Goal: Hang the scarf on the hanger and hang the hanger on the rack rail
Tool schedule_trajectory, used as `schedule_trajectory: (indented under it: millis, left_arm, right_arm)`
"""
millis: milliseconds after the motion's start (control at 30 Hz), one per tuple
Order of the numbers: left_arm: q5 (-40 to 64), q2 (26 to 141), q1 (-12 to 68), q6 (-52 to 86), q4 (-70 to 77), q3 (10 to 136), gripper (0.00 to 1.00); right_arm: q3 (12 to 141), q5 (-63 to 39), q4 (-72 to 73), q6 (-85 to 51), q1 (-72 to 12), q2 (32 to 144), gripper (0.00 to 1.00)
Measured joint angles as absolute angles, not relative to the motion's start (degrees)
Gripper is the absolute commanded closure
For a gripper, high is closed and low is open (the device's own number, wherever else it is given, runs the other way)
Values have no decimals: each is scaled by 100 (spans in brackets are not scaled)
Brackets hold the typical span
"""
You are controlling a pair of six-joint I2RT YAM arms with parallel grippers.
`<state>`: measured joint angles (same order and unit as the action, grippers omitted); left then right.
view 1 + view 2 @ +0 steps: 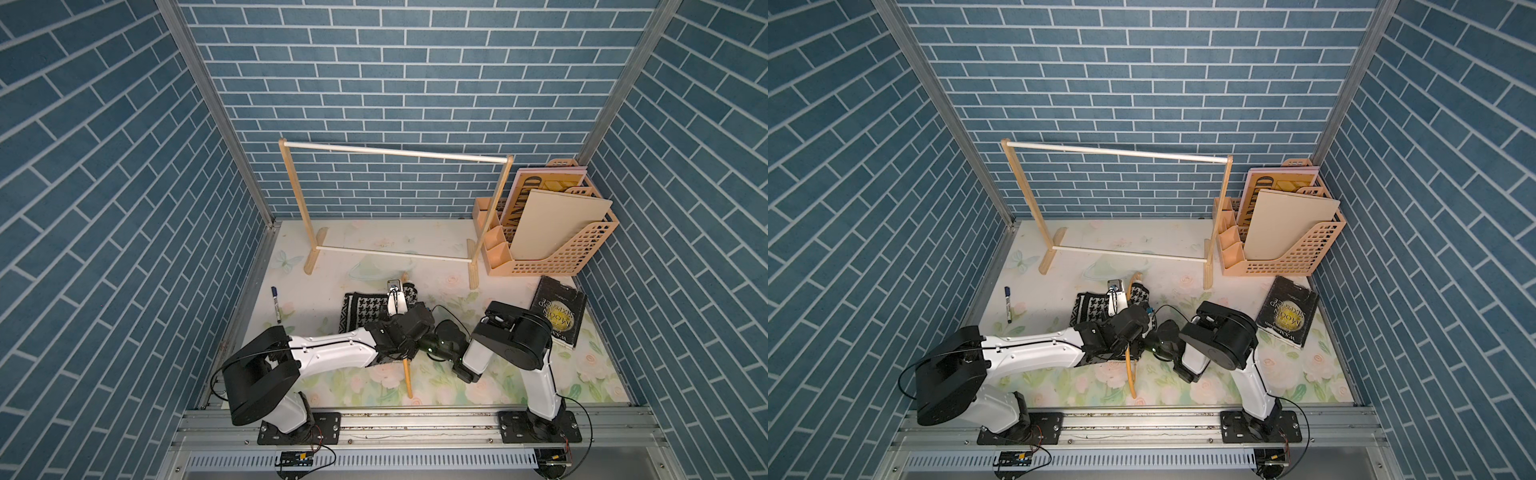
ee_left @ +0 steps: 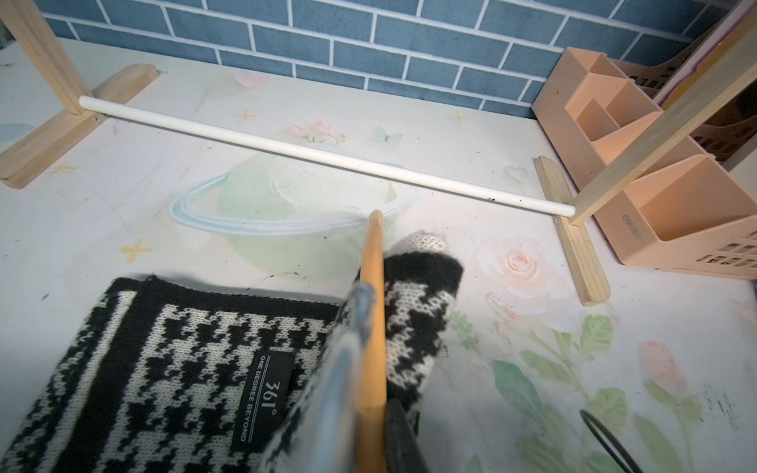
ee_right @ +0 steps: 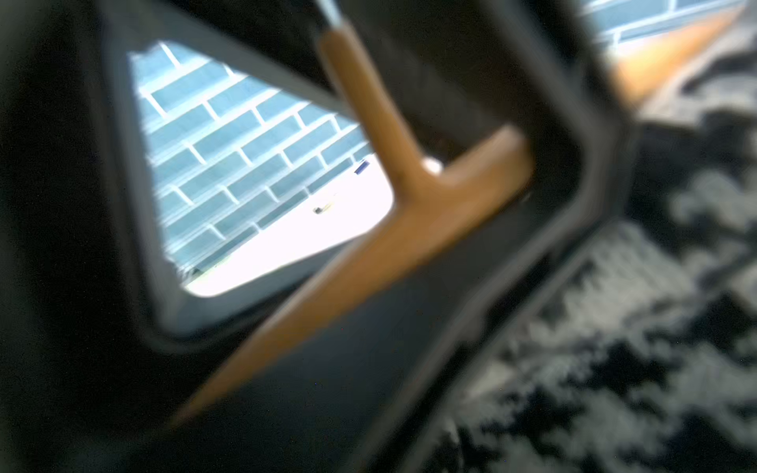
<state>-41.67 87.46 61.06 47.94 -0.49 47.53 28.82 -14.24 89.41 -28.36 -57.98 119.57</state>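
In both top views the scarf (image 1: 359, 311) lies mid-worktop, my left gripper (image 1: 395, 293) clamped on the hanger (image 1: 1131, 376) crossing it; left wrist: hanger (image 2: 373, 286) between narrowed jaws; right wrist, blurred: hanger (image 3: 409, 229) and scarf (image 3: 614, 368) close by, right gripper closed, on what I cannot tell

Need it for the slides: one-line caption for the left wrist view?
Left gripper clamps the hanger across the scarf; rack rail beyond.
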Motion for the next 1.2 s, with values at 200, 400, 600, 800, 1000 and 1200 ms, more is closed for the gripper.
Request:
schedule_trajectory:
  millis: [200,400,600,800,1000,1200]
  left_arm:
    - [-4206,8739,6128,4748,-16,4665,100]
    - [-4244,8715,6112,4746,-14,4613,100]
    - [-4283,8711,6101,4689,-25,4591,100]
    - [-4351,8718,6062,4464,-187,4591,100]
    - [-4322,8733,6064,4252,-80,4591,100]
    - [-4191,8766,6095,4086,191,4646,100]
  right_arm:
    - [2967,-1940,9524,-3494,-5826,12335,99]
    - [3065,-2147,9548,-3769,-5839,12396,95]
    - [3118,-2473,9557,-4219,-5839,12407,94]
    - [3350,-2714,9579,-4421,-5839,12634,99]
    - [3312,-2652,9577,-4484,-5839,12580,94]
    - [2899,-2279,9546,-4698,-5857,12274,46]
